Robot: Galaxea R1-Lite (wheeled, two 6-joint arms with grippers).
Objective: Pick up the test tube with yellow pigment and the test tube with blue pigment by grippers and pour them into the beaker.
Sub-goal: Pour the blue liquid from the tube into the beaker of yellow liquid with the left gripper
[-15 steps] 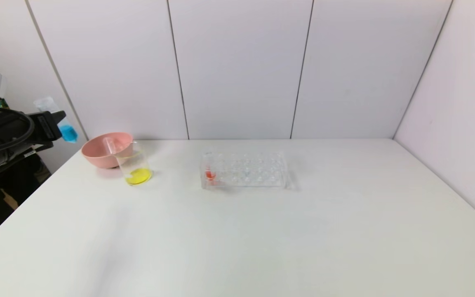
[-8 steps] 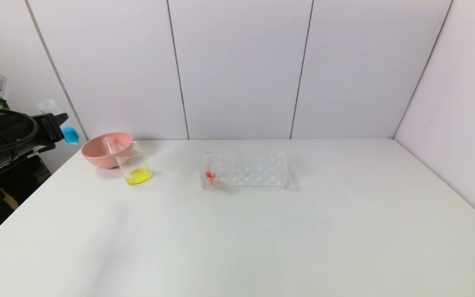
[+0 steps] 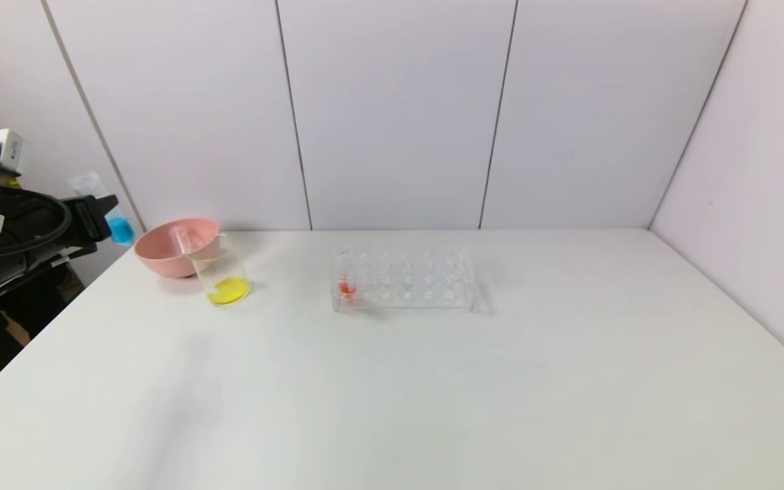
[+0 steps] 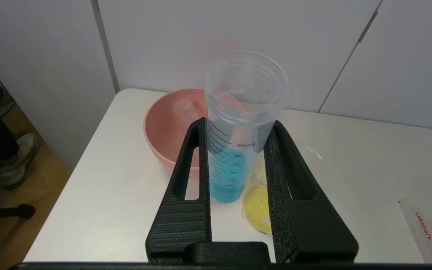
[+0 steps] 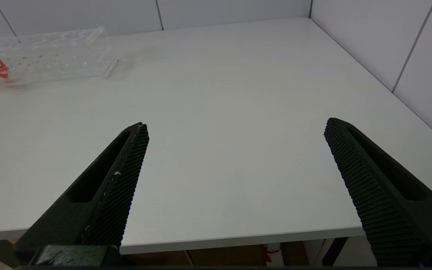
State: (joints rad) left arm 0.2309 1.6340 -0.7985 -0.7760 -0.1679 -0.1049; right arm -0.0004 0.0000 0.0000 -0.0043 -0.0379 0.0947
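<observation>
Left hand [image 3: 103, 207] hovers beside the table, clenching the tilted blue-pigment tube [image 3: 107, 207].

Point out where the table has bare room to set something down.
Bare: the table from the tube rack to the right wall, and its whole near half. Crowded: the far left corner, pink bowl touching the beaker, left gripper beside them.

Clear test tube with blue pigment [image 4: 234, 150], black graduations printed on its side; clear beaker [image 3: 223, 275] with yellow liquid at its base; pink bowl [image 3: 167, 255]; clear rack [image 3: 405, 280] holding red-orange liquid; white table [image 3: 433, 381]; ridged black right gripper [image 5: 234, 150].
</observation>
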